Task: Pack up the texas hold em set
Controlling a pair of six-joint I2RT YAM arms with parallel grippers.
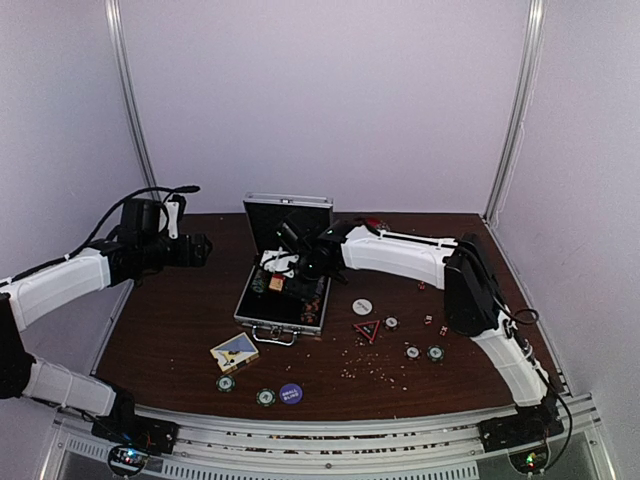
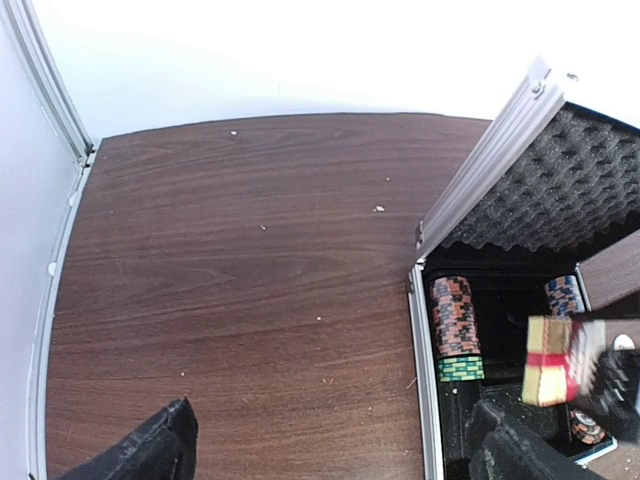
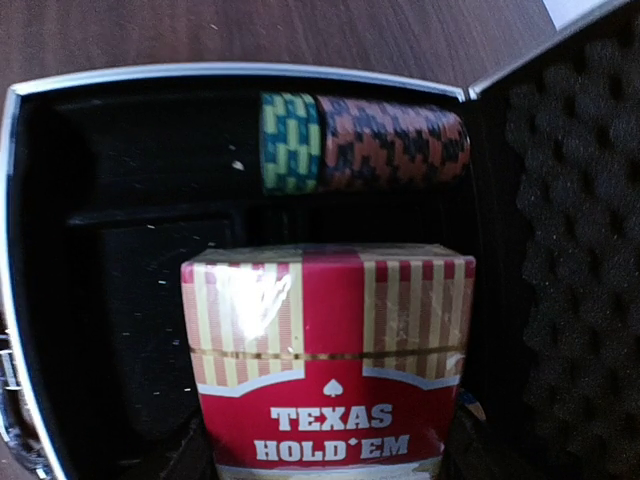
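Red card deck (image 3: 325, 360) is hanging over the open silver case (image 1: 262, 320), which is lying mid-table with its lid raised. Right gripper (image 1: 284, 272) is pinching the deck. Chip row (image 3: 365, 142) is sitting in a case slot. Left gripper (image 2: 330, 450) is hovering left of the case, fingers spread, gripping nothing. Loose chips (image 1: 265, 397) are lying near the front edge.
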